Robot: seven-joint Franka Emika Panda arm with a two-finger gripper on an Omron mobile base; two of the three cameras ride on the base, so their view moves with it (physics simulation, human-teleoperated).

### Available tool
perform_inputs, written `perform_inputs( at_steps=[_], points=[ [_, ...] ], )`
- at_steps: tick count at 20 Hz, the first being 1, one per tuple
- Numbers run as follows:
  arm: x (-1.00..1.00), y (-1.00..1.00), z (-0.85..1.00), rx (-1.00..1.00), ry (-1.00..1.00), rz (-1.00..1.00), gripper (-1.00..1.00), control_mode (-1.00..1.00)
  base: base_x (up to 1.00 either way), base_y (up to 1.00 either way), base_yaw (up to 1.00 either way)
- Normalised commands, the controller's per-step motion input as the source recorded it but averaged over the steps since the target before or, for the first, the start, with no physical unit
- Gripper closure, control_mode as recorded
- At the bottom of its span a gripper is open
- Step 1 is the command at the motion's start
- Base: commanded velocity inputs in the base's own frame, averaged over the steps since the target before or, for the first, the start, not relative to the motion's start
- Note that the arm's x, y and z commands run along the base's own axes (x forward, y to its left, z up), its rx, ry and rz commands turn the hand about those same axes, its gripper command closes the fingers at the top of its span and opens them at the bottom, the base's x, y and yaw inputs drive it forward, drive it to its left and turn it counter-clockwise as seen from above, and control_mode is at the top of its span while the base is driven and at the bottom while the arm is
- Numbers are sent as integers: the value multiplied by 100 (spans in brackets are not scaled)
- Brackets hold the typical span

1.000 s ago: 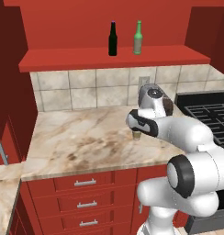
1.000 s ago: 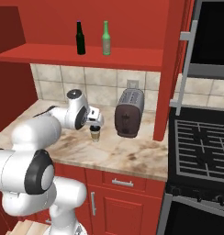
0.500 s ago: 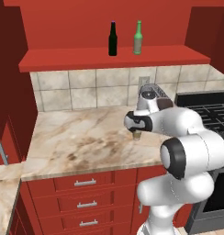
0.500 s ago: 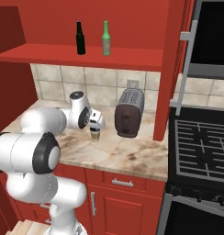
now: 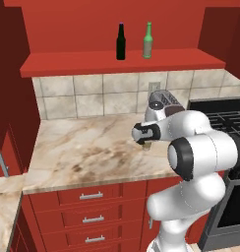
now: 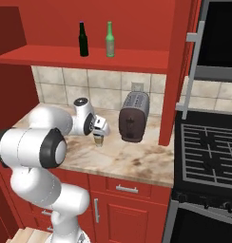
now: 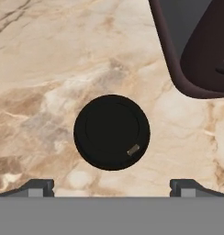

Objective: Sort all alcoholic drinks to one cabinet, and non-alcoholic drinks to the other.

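A kitchen: marble counter (image 5: 92, 152), red cabinets (image 5: 87, 216), toaster (image 6: 133, 116), stove (image 6: 208, 152).

Even, bright rendered light fills the kitchen, with no hard glare. The red shelf (image 5: 122, 64) throws no visible shadow onto the tiled backsplash (image 5: 92, 96) beneath it; the far-left cabinet wall (image 5: 9, 98) sits darker. The marble counter (image 7: 49, 69) looks slightly soft close up, and the cup's dark lid (image 7: 111, 132) shows crisp edges, barely shaded.

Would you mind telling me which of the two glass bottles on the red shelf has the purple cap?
It is the near-black bottle, standing to the left of the green bottle in both base views; the green one has a green neck and a pale label instead.
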Motion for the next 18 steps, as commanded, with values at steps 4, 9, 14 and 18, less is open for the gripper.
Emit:
perform_inputs(
  at_steps=[4, 9, 14, 18],
  points=[
    [11, -2, -6, 0, 0, -2, -100, -100, 0, 0, 0],
    [2, -3, -2, 0, -2, 0, -100, -100, 0, 0, 0],
    [0, -9, -1, 0, -4, 0, -100, -100, 0, 0, 0],
    [1, -9, -5, 0, -3, 0, -100, -100, 0, 0, 0]
  ],
)
